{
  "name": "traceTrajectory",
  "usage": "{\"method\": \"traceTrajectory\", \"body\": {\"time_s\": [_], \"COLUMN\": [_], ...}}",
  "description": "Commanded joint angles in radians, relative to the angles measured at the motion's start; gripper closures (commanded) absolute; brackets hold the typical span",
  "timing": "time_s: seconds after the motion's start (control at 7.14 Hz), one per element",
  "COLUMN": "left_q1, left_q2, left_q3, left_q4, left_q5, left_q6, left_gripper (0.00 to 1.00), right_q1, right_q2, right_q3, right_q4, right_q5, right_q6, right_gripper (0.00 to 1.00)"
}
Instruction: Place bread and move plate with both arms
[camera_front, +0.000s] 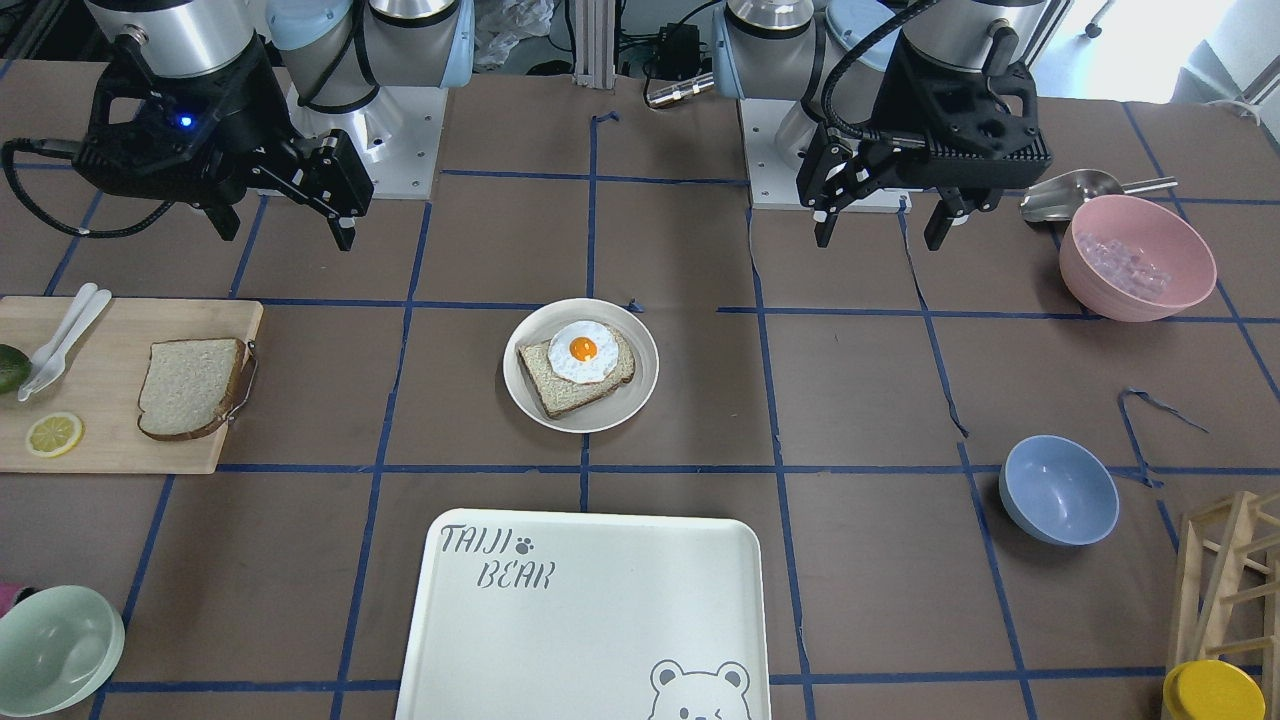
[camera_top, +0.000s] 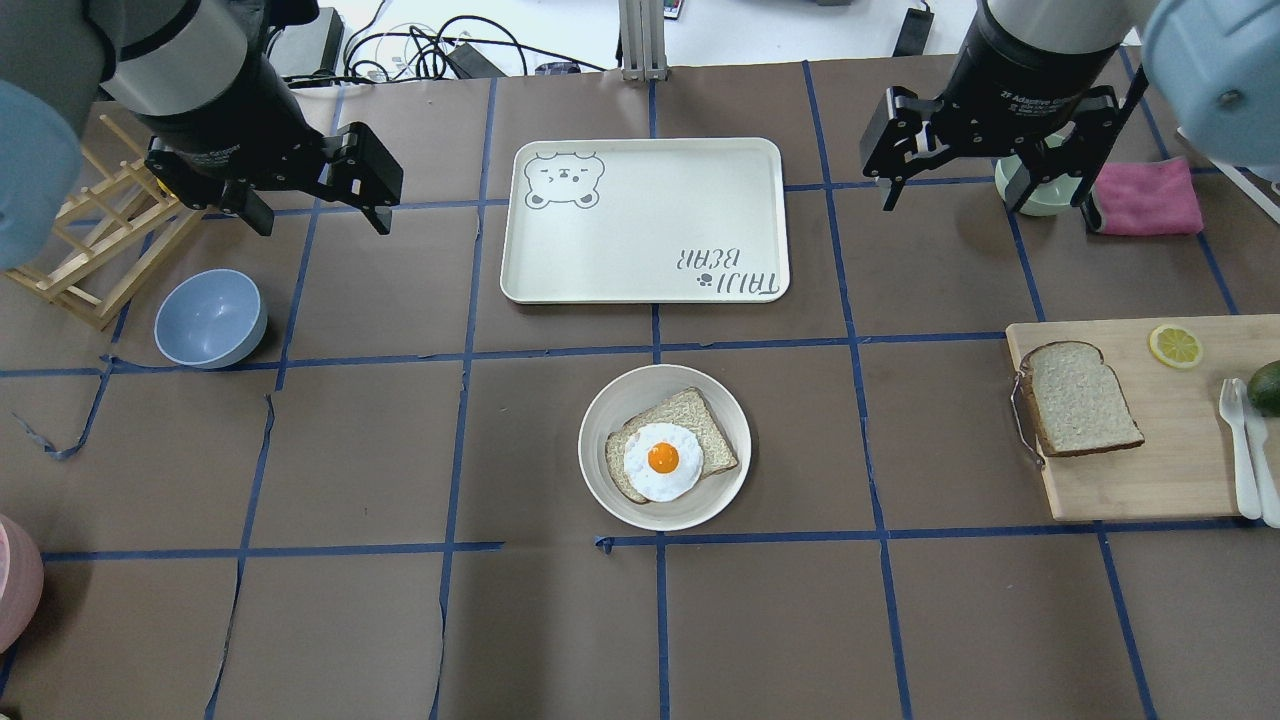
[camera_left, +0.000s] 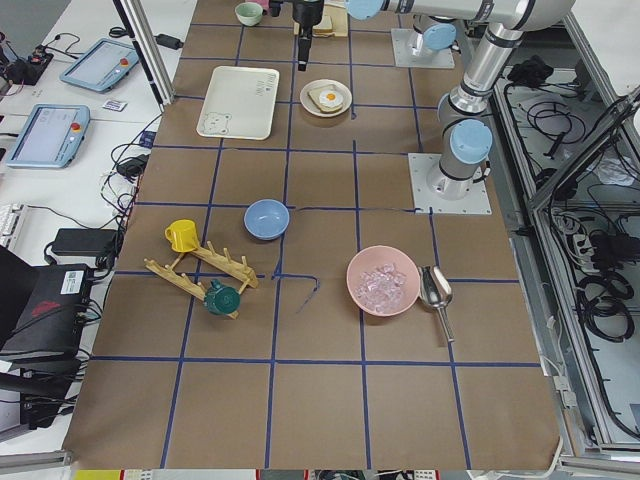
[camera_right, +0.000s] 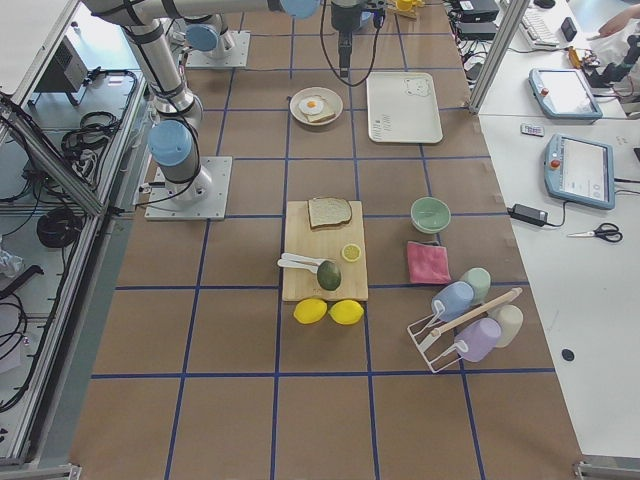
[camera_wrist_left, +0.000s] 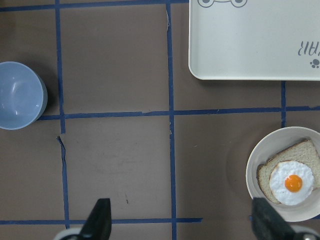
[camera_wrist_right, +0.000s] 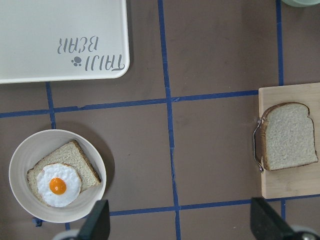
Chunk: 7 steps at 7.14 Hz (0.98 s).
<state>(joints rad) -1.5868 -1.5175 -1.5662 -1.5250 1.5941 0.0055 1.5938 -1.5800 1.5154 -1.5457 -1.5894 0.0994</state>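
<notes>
The bread (camera_front: 190, 388) lies flat on a wooden cutting board; it also shows in the overhead view (camera_top: 1080, 398) and the right wrist view (camera_wrist_right: 290, 136). The plate (camera_front: 580, 424) sits mid-table and holds a smaller slice topped with a fried egg (camera_front: 582, 350); the plate also shows in the overhead view (camera_top: 597, 425), the left wrist view (camera_wrist_left: 252, 160) and the right wrist view (camera_wrist_right: 30, 150). My left gripper (camera_top: 322, 222) hangs open and empty high over the table, left of the plate. My right gripper (camera_top: 985, 205) hangs open and empty, above and between plate and bread.
A bear-print tray (camera_top: 640, 220) lies beyond the plate. The cutting board (camera_top: 1180, 440) also carries a lemon slice, white cutlery and an avocado. A blue bowl (camera_top: 210, 318), a wooden rack (camera_top: 90, 240), a pink bowl (camera_front: 1137, 258), a green bowl (camera_front: 55, 650) and a pink cloth (camera_top: 1145, 195) stand around the edges.
</notes>
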Motion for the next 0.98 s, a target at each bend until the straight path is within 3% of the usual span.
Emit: {"method": "traceTrajectory", "body": {"time_s": [0.0,0.84], "left_q1": [0.001,0.001], "left_q2": [0.000,-0.004], "left_q3": [0.002,0.003], "left_q4": [0.002,0.003], "left_q5": [0.000,0.000], "left_q6": [-0.001,-0.002], "left_gripper": [0.00,0.00], "right_q1": [0.000,0.000], "right_q2": [0.000,-0.002], "right_q3": [0.000,0.002], "right_q4": [-0.001,0.012], "right_q5": [0.000,0.002], "right_q6": [-0.003,-0.004], "right_gripper": [0.00,0.00]}}
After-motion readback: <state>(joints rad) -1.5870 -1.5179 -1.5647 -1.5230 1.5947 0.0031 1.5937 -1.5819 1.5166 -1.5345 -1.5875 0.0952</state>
